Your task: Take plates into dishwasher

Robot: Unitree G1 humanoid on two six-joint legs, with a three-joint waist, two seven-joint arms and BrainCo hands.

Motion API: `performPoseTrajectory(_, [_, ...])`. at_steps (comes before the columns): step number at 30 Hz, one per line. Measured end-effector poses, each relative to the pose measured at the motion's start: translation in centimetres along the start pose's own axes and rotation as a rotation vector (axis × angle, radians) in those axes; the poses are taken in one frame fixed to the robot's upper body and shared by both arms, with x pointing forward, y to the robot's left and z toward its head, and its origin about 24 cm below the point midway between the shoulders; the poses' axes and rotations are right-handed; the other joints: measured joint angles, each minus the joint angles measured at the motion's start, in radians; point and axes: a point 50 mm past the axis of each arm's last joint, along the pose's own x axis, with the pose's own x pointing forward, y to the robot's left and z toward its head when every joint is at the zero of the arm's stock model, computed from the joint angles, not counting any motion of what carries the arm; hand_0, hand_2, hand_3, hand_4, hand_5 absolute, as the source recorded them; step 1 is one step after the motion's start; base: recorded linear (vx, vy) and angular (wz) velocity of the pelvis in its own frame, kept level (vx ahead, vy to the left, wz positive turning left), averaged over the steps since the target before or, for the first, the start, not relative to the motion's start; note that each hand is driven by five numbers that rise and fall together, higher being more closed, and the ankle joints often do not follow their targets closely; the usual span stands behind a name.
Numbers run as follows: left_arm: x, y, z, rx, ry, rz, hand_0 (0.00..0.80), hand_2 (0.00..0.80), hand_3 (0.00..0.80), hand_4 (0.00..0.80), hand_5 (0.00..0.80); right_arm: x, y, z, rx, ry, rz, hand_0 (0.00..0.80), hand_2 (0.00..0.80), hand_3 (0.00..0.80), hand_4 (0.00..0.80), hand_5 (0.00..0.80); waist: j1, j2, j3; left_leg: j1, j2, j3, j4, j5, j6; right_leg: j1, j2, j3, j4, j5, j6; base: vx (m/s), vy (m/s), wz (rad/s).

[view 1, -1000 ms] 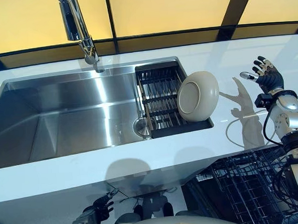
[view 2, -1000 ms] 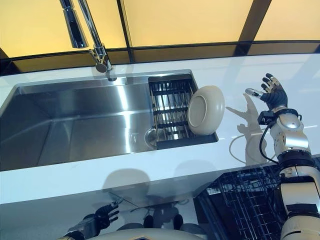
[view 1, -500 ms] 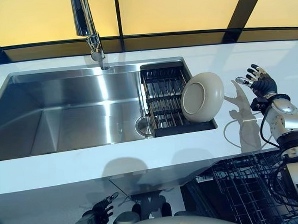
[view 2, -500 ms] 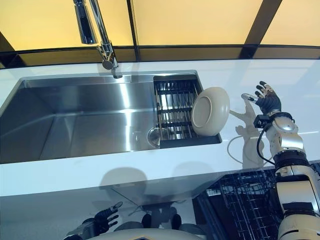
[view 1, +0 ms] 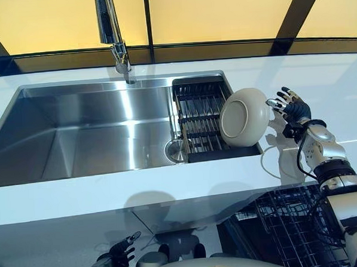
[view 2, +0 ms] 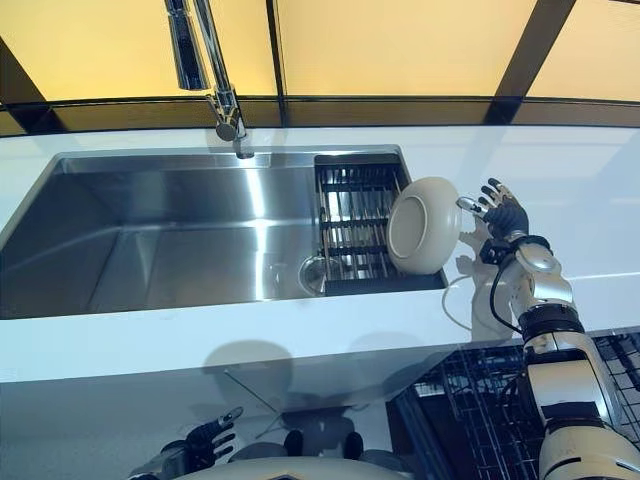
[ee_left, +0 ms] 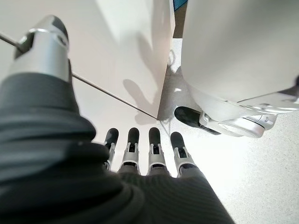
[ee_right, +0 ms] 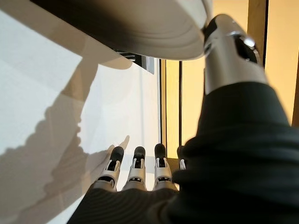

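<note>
A beige plate (view 1: pixel 244 108) stands on edge in the black dish rack (view 1: pixel 196 102) at the right end of the steel sink (view 1: pixel 76 133). My right hand (view 1: pixel 291 108) is open beside the plate's right rim, with the thumb (ee_right: pixel 224 46) at the rim (ee_right: pixel 154 28); the fingers (ee_right: pixel 135 168) are straight over the white counter. My left hand (view 1: pixel 116 256) is open and empty, low by the cabinet front under the counter; its fingers (ee_left: pixel 140 147) are straight.
A tall chrome tap (view 1: pixel 113 35) stands behind the sink. The white counter (view 1: pixel 319 84) runs to the right. A dark wire dishwasher rack (view 1: pixel 291 223) is pulled out below the counter's front edge, at the lower right.
My right hand has moved left from over the counter up to the plate's right rim. The camera has shifted, sliding the scene. The left hand stays low.
</note>
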Motion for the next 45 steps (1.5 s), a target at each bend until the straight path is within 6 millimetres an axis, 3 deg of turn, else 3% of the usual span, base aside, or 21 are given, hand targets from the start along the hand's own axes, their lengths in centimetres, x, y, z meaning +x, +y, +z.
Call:
performPoseTrajectory(28, [-0.1,0.1,-0.3,-0.01,0.0,0.004,0.0,0.0,0.0,0.0,0.0,0.2,0.9,-0.3,0.016,-0.001,0.004,0.0,0.0,0.0,0.0,0.0,0.0,0.008,-0.001,0.003,0.0,0.001,0.0,0.0,0.0,0.008,0.0,0.001,0.0,0.003,-0.004,0.0,0.0,0.0])
performPoseTrajectory(38, [-0.1,0.1,-0.3,-0.01,0.0,0.003,0.0,0.0,0.0,0.0,0.0,-0.1,-0.6,0.5,-0.044,-0.008,-0.06,0.0,0.0,0.0,0.0,0.0,-0.002,0.007,-0.002,0.007,0.0,0.003,0.0,0.0,0.0,0.007,0.0,0.004,0.001,0.003,-0.004,0.0,0.0,0.0])
performPoseTrajectory(45, [-0.1,0.1,-0.4,-0.011,0.003,0.003,0.0,0.0,0.0,0.0,0.0,-0.6,-2.8,2.0,-0.121,-0.026,-0.111,0.0,0.0,0.0,0.0,0.0,-0.002,0.003,-0.003,0.011,0.001,0.017,0.0,-0.001,0.001,0.005,0.001,0.016,0.001,0.004,-0.002,-0.001,0.0,-0.04])
